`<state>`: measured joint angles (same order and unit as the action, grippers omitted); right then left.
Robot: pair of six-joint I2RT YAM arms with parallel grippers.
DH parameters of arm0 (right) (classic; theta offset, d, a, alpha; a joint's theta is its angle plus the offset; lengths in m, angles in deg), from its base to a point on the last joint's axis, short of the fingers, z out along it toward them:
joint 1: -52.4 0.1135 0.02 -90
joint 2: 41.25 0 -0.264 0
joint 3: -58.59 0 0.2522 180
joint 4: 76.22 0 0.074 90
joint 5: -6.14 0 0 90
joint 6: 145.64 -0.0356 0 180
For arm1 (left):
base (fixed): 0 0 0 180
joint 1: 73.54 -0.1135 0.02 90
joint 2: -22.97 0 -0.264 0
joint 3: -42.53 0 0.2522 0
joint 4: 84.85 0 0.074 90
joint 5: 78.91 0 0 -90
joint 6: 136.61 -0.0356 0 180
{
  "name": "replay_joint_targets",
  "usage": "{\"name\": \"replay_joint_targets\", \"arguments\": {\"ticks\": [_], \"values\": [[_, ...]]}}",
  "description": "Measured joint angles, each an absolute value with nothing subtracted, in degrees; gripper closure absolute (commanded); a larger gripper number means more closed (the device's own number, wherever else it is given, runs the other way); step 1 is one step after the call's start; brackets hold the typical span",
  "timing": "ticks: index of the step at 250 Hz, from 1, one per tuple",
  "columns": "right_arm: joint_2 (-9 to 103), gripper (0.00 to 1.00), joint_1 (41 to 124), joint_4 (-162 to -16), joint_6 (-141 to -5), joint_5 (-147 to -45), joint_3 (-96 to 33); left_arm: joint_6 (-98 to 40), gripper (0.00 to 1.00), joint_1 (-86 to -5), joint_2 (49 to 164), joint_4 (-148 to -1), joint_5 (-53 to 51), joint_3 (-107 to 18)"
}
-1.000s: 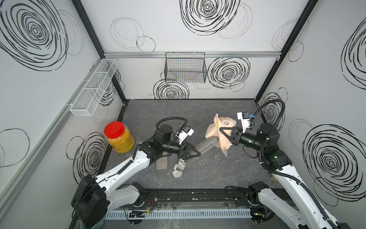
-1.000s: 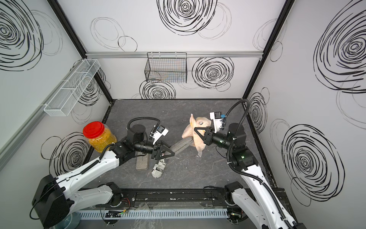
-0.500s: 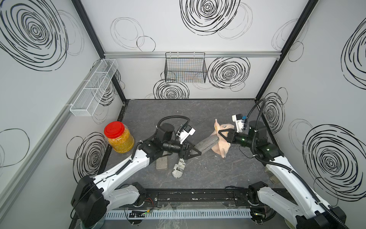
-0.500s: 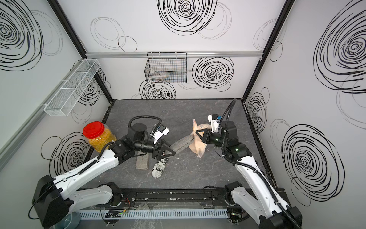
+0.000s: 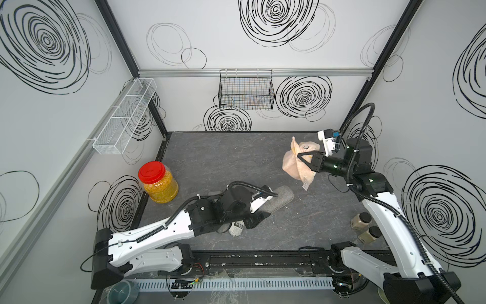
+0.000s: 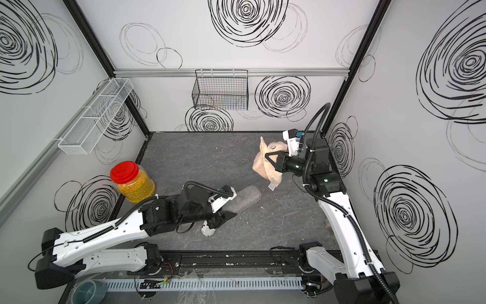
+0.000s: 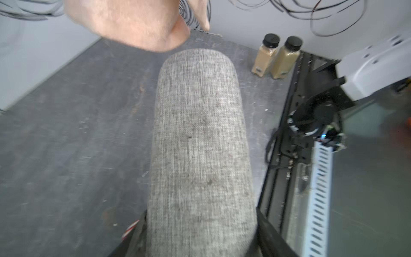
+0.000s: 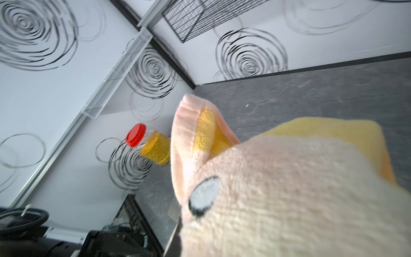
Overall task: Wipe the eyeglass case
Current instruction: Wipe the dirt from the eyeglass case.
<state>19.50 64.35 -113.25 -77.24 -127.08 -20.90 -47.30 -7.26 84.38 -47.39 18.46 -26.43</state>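
In both top views the left end effector (image 5: 259, 214) (image 6: 223, 212) is clenched on the near end of the grey fabric eyeglass case (image 5: 282, 196) (image 6: 247, 198). The case points out over the middle of the tabletop (image 5: 223, 158), nearer the front edge; I cannot tell if its far end rests down. A printed packet (image 5: 236, 229) (image 6: 209, 230) lies just beneath that end effector. The right end effector (image 5: 299, 155) (image 6: 268, 156) is clamped on a peach cloth (image 5: 292, 165) (image 6: 260, 165) that hangs toward the back right corner, only a little apart from the case. A clear jar (image 5: 159, 184) (image 6: 132, 184) with a red lid, full of yellow grains, stands at the left edge. Two black-capped spice bottles (image 5: 364, 227) of tan powder stand by the front right corner, beside the right arm. A wire basket (image 5: 246, 90) hangs on the back wall and a mesh shelf (image 5: 123, 115) on the left wall.

The left wrist view has the eyeglass case (image 7: 200, 144) filling the centre, black fingers (image 7: 269, 233) on either side of it, the cloth (image 7: 133, 24) beyond its tip and the spice bottles (image 7: 277, 57) touching each other.

The right wrist view is mostly blocked by the cloth (image 8: 289, 189), which shows a yellow lining; the jar (image 8: 153, 142) shows past it.
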Motion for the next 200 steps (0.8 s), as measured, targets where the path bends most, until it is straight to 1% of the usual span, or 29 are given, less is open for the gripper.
{"name": "replay_joint_targets", "arguments": {"ticks": [20, 44, 69, 97, 115, 142, 178, 192, 200], "values": [[20.5, 0.95, 64.8, -112.6, -76.7, -132.1, -21.0, -50.3, 0.45, -2.1, 84.8, -46.7, 29.6, -26.5], [22.5, 0.95, 66.3, -111.7, -76.1, -136.1, -21.9, -53.3, 0.45, 2.9, 86.8, -45.9, 40.0, -27.0], [26.2, 0.96, 70.0, -111.7, -74.7, -136.7, -24.2, -56.4, 0.45, 7.2, 90.0, -45.3, 48.6, -27.8], [30.5, 0.96, 76.2, -112.9, -72.5, -133.6, -27.0, -59.6, 0.45, 10.4, 93.2, -45.4, 55.6, -28.3], [32.1, 0.96, 79.9, -113.8, -71.5, -131.2, -27.8, -61.4, 0.45, 11.7, 94.4, -45.6, 58.5, -28.3], [32.9, 0.97, 83.2, -115.1, -70.6, -129.0, -27.7, -63.6, 0.45, 12.6, 95.2, -46.6, 60.9, -28.3], [33.2, 0.98, 83.4, -118.7, -69.1, -125.0, -27.7, -65.6, 0.44, 12.6, 95.4, -48.4, 62.6, -28.3], [33.3, 0.98, 83.2, -121.1, -68.4, -121.7, -27.7, -65.9, 0.43, 12.5, 95.4, -48.8, 62.7, -28.3], [33.3, 0.98, 83.0, -122.4, -68.2, -119.8, -27.7, -66.0, 0.44, 12.4, 95.4, -49.0, 62.8, -28.2]]}}
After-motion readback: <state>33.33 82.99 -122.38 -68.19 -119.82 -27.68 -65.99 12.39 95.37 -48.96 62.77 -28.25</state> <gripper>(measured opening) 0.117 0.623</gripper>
